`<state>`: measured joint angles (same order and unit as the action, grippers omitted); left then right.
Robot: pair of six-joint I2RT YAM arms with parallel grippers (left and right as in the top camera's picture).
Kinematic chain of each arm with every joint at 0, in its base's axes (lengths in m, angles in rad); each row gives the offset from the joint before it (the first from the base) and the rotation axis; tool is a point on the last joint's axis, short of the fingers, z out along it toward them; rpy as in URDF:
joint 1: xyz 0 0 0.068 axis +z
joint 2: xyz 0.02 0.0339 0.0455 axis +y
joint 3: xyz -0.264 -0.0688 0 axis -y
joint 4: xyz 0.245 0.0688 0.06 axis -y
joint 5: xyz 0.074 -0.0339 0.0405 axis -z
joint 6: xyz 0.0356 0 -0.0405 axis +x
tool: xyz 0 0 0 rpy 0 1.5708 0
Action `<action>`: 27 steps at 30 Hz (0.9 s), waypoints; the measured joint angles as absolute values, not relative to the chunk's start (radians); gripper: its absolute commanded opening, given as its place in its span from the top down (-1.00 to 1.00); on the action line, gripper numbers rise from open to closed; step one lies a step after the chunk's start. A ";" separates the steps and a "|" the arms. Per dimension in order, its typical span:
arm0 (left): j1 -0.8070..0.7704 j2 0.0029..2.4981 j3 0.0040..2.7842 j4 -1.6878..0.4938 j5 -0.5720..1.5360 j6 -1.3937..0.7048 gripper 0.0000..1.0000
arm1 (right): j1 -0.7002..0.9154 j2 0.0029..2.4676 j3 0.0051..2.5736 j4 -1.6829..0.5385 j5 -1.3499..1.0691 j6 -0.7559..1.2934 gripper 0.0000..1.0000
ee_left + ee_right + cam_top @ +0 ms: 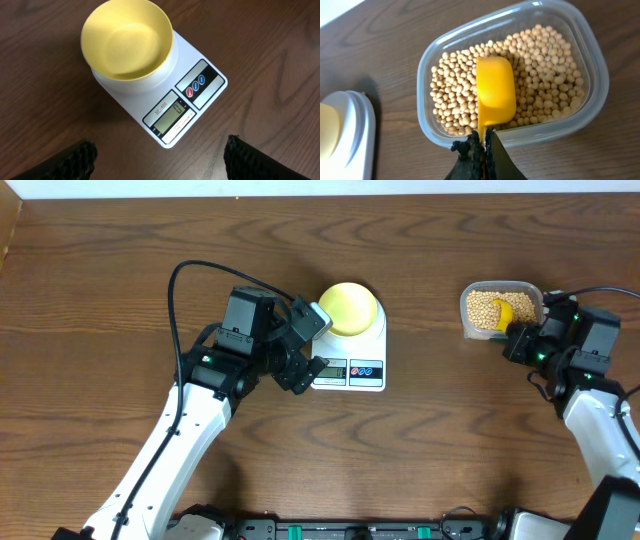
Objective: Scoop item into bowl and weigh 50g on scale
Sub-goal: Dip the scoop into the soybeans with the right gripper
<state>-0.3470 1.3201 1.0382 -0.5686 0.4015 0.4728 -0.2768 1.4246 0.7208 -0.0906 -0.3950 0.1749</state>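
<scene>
The pale yellow-green bowl (350,308) stands empty on the white scale (348,370), seen closer in the left wrist view with the bowl (127,40) on the scale (200,85). My left gripper (300,345) is open and empty beside the scale's left front; its fingers frame the table (160,160). Tan beans (540,75) fill a clear plastic tub (600,85), also visible overhead (500,308). My right gripper (485,145) is shut on the handle of a bright yellow scoop (495,95), whose cup lies among the beans.
The wooden table (450,460) stretches around both arms. The tub sits at the right, about a hand's width from the scale. The scale's display (172,114) and three round buttons (196,86) face the front.
</scene>
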 measured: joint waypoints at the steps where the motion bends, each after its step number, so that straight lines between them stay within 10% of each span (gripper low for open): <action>1: -0.347 1.320 1.038 -0.569 0.402 0.473 -0.68 | -0.284 1.434 0.721 -0.084 -0.407 0.186 0.98; 27: -0.347 1.320 1.038 -0.568 0.402 0.473 -0.68 | -0.334 1.466 0.721 -0.073 -0.555 0.313 0.98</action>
<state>-0.3470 1.3201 1.0382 -0.5682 0.4015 0.4728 -0.3336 1.4658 0.7208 -0.0727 -0.5552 0.3134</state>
